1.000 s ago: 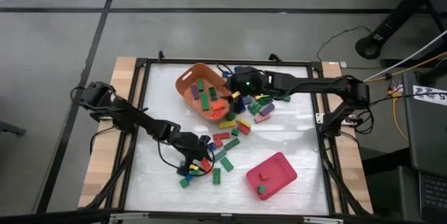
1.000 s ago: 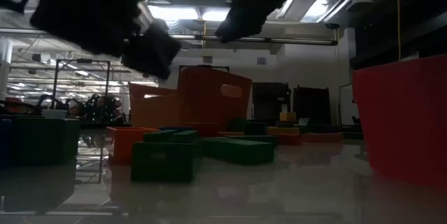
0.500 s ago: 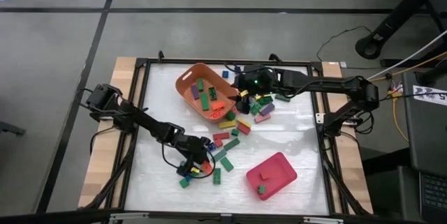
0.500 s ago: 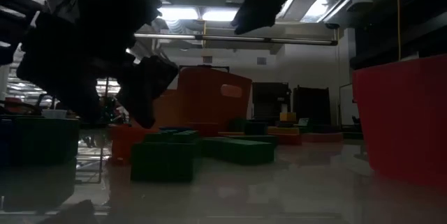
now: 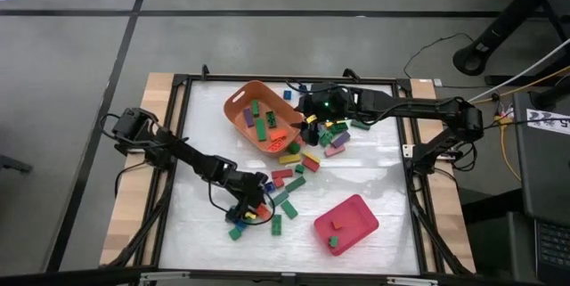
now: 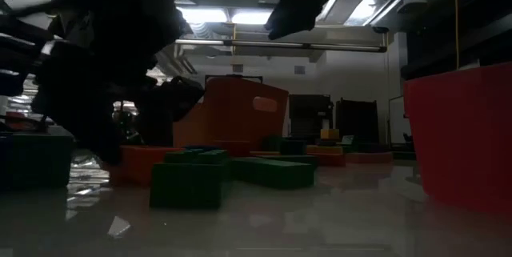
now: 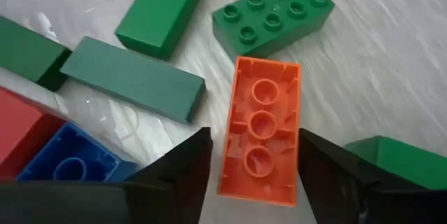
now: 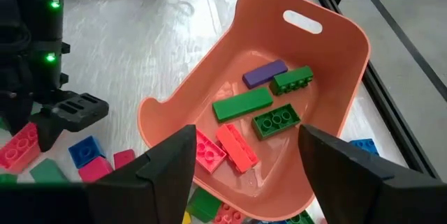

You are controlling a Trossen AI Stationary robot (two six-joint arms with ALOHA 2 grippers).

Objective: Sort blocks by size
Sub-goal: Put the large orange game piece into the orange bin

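Observation:
Loose blocks lie in a heap (image 5: 307, 148) at mid table and in a smaller cluster (image 5: 267, 206) nearer the front. My left gripper (image 5: 252, 208) is low over that cluster, open. In the left wrist view its fingers stand on either side of an orange block (image 7: 260, 137) that lies flat with its hollow underside up, green blocks (image 7: 274, 15) around it. My right gripper (image 5: 308, 115) hangs open and holds nothing, beside the orange tub (image 8: 307, 49), which holds several blocks (image 8: 241, 104). My left gripper has its two fingers (image 7: 183, 175) along the orange block's long sides (image 7: 237, 161), coming slanting down from the table's left. The block lies flat on the table. I cannot tell whether the fingers touch it.
A pink-red tray (image 5: 356, 213) with two small blocks lies at the near right. A black frame (image 5: 183, 143) rims the white table top. The tub (image 5: 245, 108) sits at the far middle, tilted toward the heap. Bare table shows at the near left and the right.
My left gripper has sunk toward the near cluster of blocks and tipped a little further down. My right gripper has drawn slightly toward the table's right edge, away from the tub, then held still. The blocks lie as before.

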